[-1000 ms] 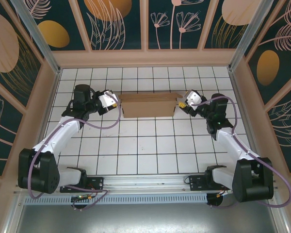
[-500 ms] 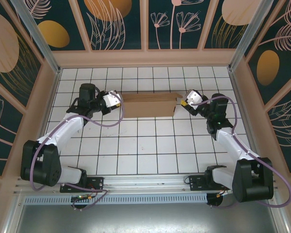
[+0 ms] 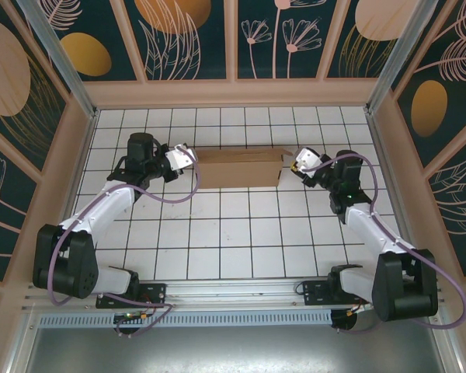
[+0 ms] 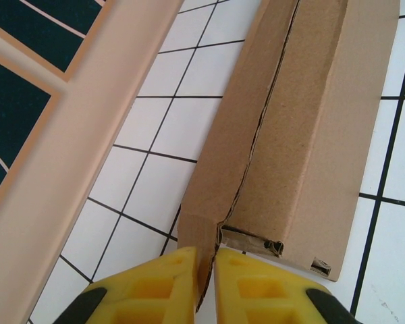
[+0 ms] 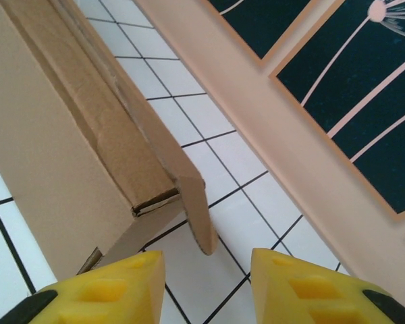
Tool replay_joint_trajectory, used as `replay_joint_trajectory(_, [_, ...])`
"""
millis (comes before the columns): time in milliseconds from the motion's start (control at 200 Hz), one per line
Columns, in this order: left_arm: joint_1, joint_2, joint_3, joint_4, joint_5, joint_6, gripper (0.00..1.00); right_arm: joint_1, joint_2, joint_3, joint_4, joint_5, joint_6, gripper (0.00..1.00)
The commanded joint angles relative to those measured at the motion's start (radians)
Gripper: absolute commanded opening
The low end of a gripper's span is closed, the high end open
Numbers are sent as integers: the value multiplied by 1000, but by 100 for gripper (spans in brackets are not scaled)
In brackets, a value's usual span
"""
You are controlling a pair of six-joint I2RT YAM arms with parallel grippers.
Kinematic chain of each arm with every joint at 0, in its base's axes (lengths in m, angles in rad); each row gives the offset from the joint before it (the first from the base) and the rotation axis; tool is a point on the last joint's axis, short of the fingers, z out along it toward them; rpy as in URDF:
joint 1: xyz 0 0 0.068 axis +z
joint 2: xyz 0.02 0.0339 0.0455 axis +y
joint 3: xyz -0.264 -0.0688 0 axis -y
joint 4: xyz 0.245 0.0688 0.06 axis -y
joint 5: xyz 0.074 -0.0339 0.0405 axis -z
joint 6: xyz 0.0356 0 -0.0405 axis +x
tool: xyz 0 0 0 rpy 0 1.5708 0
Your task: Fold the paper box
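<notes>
Your left gripper (image 4: 204,287) is closed on the left end of the paper box (image 3: 238,169). In the left wrist view the two yellow fingers (image 4: 145,287) stand almost together, and a thin cardboard flap (image 4: 199,236) goes down into the narrow gap between them. From above you see this gripper at the left short end of the box, with the left arm (image 3: 101,207) bent and reaching in from the left side of the table (image 3: 233,233).

The box lies in the far half of the white tiled table, between the two grippers, with its long sides parallel to the back wall (image 3: 233,93). It is a long, low shape of brown cardboard. In the left wrist view a seam (image 4: 262,115) runs along its top, where two cardboard panels meet.

Your right gripper (image 5: 206,283) is open. In the right wrist view its yellow fingers are well apart, and the right end of the box is just in front of them. One end flap (image 5: 192,202) sticks out from that end, and its tip points toward the gap between the fingers. I cannot tell if it touches them. From above, this gripper is just beside the right short end of the box.
</notes>
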Motion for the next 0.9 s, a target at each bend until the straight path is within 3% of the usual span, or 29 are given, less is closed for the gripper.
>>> replay_joint_trajectory(0, [-8,8,25,10,3,-3,13,18,33,46,-41,10,-40,39])
replay_joint_trajectory(290, [-15,17,25,6,1,3,13,41,134,159,-107,35,-49,32])
replay_joint_trajectory(896, [-21,24,53,-27,34,-35,8,87,209,234,-167,60,-42,0])
